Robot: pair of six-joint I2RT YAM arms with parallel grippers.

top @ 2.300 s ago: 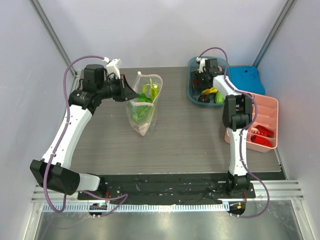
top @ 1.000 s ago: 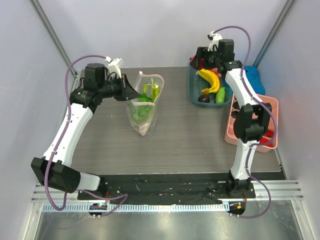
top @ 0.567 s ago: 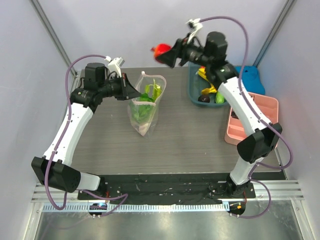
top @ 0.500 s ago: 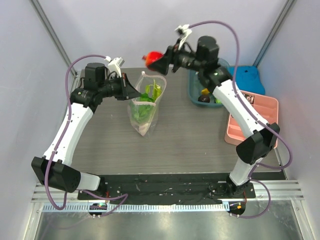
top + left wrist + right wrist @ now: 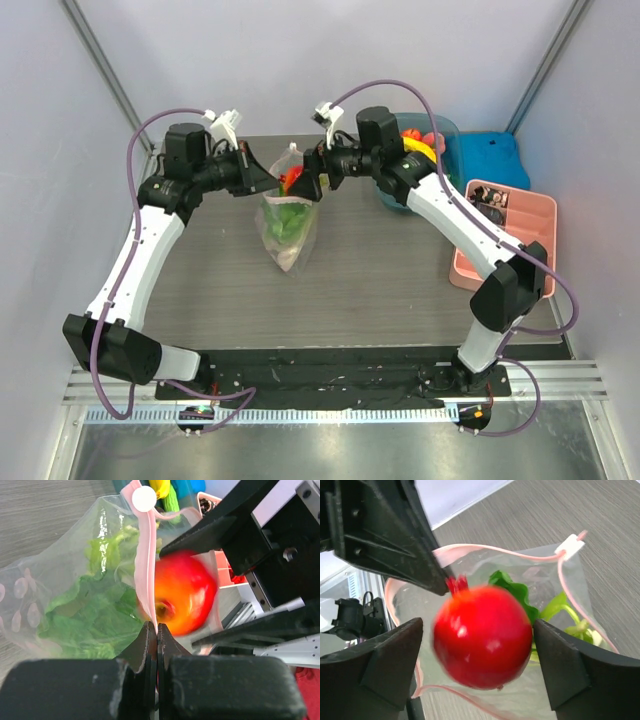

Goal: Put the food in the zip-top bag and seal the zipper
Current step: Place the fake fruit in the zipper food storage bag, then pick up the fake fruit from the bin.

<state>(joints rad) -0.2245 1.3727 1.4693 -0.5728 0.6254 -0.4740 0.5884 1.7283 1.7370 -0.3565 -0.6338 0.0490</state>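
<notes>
Top view: the zip-top bag (image 5: pixel 288 228) is held upright on the worktop (image 5: pixel 380 275), at about 10 o'clock from the worktop's centre, mouth upward.

Left hand (image 5: pixel 268 181): pressed together, pinching the bag's rim at the zipper (image 5: pixel 145 565), seen closely in the left wrist view. The pink strip is seen running up from the pinch toward 12 o'clock, with a white slider tab (image 5: pixel 144 497) at its far end.

Right hand (image 5: pixel 308 186): positioned at the bag's mouth from the 3 o'clock side. Its fingers (image 5: pixel 390 665) are spread, and the red fruit (image 5: pixel 482 635) is seen between them, blurred. A gap is visible at the 9 o'clock finger; contact at the other cannot be told.

The red fruit is placed at the open mouth, just above the contents, beside the left hand's tip. Lettuce (image 5: pixel 85 610) is seen inside the bag, below and to 9 o'clock of the fruit in the left wrist view. A pale-green stalk (image 5: pixel 565 617) is noted inside the bag at 2 to 3 o'clock of the fruit in the right wrist view.

The zipper is open, its two sides parted into a loop.

Also noted: a teal bin (image 5: pixel 450 132) with bananas (image 5: pixel 420 148) at 1 o'clock; a pink tray (image 5: pixel 505 240) at 3 o'clock.
</notes>
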